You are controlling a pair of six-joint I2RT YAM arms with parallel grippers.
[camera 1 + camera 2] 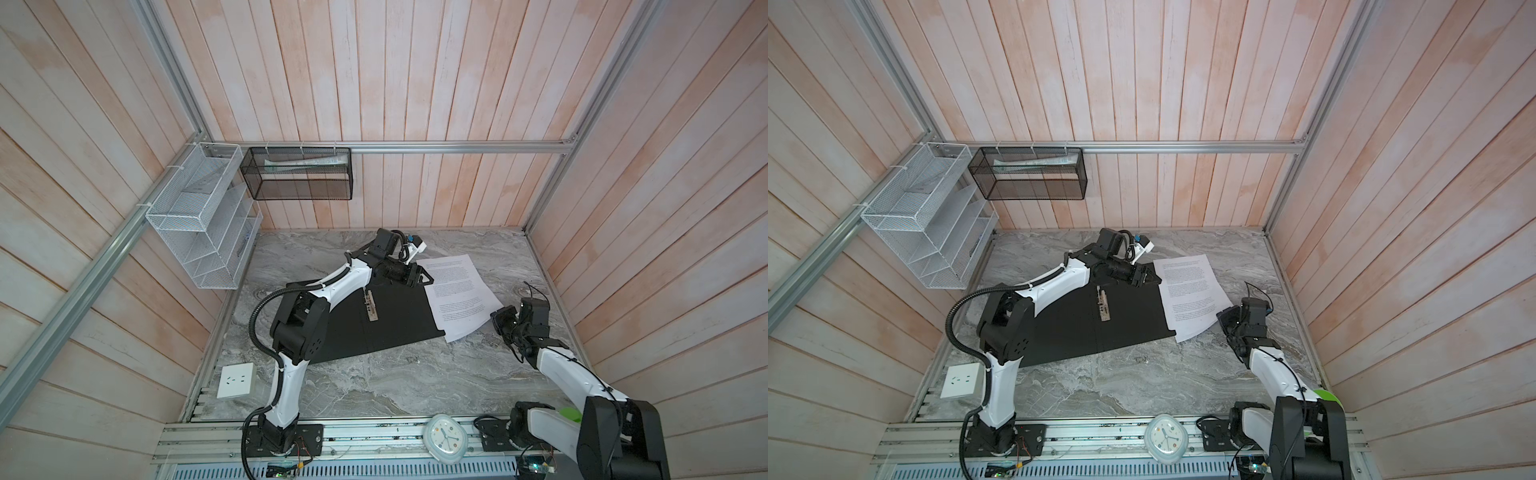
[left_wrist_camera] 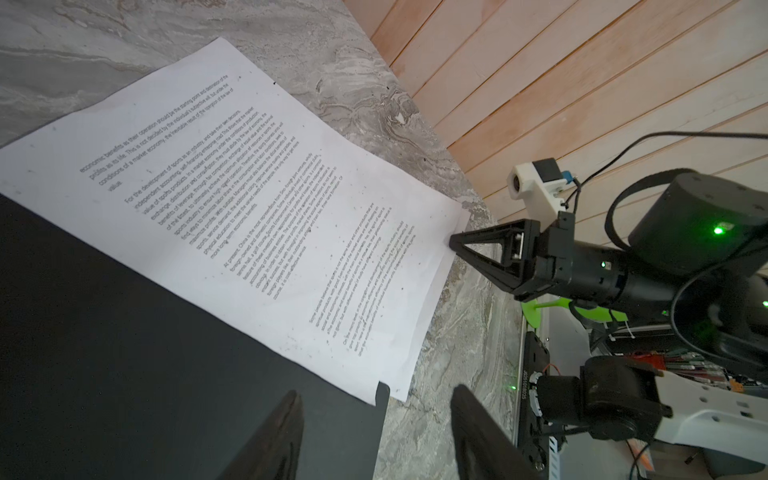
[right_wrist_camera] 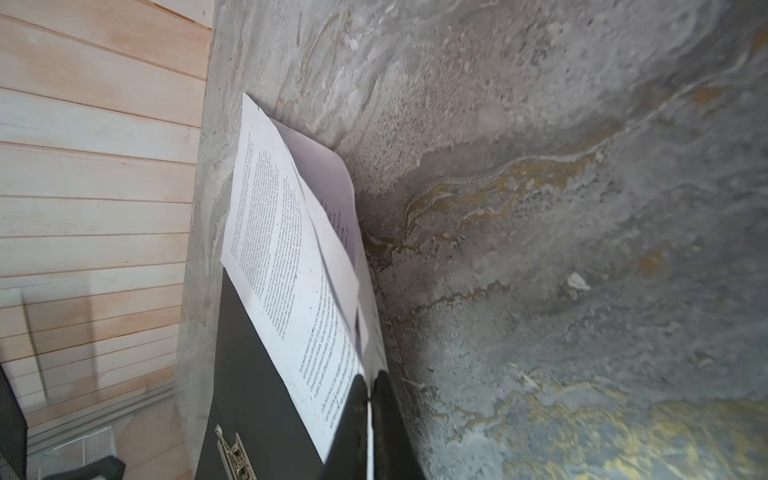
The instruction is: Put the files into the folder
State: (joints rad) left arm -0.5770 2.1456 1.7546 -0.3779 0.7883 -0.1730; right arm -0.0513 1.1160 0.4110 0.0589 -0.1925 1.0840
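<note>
The folder (image 1: 386, 328) lies open on the marble table in both top views, black inside up, with its metal clip (image 1: 371, 307) near the spine. The files (image 1: 457, 291), white printed sheets, lie askew at its right, their left part overlapping the folder's edge (image 2: 124, 353). My right gripper (image 1: 496, 318) is shut on the sheets' right edge; the wrist view shows the paper (image 3: 282, 249) pinched between the jaws (image 3: 369, 386), top sheets slightly lifted. My left gripper (image 1: 419, 276) hovers open over the folder's far right corner, its fingers (image 2: 282, 436) wide apart and empty.
A white wire rack (image 1: 203, 224) and a black mesh basket (image 1: 297, 174) hang on the back left walls. A white socket block (image 1: 236, 380) sits at the table's front left, and a clock (image 1: 445, 436) lies on the front rail. Wooden walls close in on three sides.
</note>
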